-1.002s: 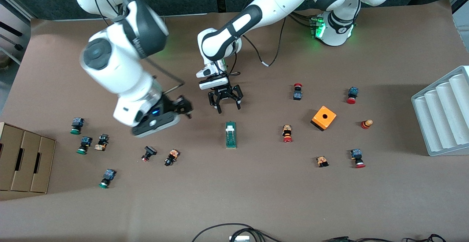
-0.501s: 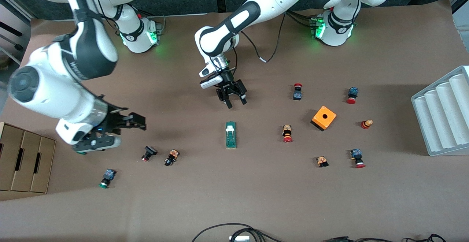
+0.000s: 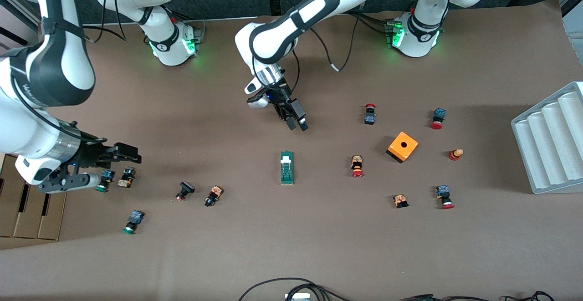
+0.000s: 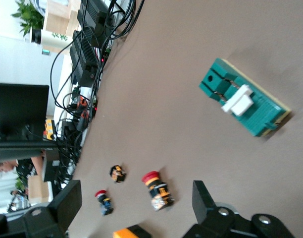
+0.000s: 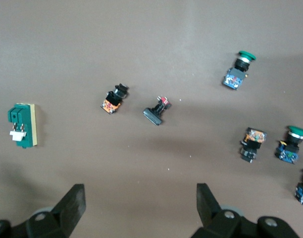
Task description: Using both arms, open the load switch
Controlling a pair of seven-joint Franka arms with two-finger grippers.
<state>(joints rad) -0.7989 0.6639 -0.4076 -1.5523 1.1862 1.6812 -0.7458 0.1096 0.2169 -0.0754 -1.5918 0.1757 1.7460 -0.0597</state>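
The load switch (image 3: pixel 287 167) is a slim dark-green block with a white sliding piece. It lies flat near the middle of the table, and both wrist views show it too (image 4: pixel 243 99) (image 5: pixel 23 126). My left gripper (image 3: pixel 297 124) hangs open over the bare table between the switch and the arms' bases. Nothing is between its fingers (image 4: pixel 206 203). My right gripper (image 3: pixel 129 153) is open and empty too. It hovers over a cluster of small push buttons (image 3: pixel 126 176) toward the right arm's end of the table, well apart from the switch.
An orange cube box (image 3: pixel 402 146) and several red-capped push buttons (image 3: pixel 357 166) lie toward the left arm's end. A grey ridged tray (image 3: pixel 551 141) stands at that edge. Cardboard boxes (image 3: pixel 27 201) sit at the right arm's end. Green-capped buttons (image 3: pixel 133 220) lie near them.
My right arm has swung away from the switch toward its own end of the table. My left gripper has turned about its wrist and shifted slightly toward the left arm's end.
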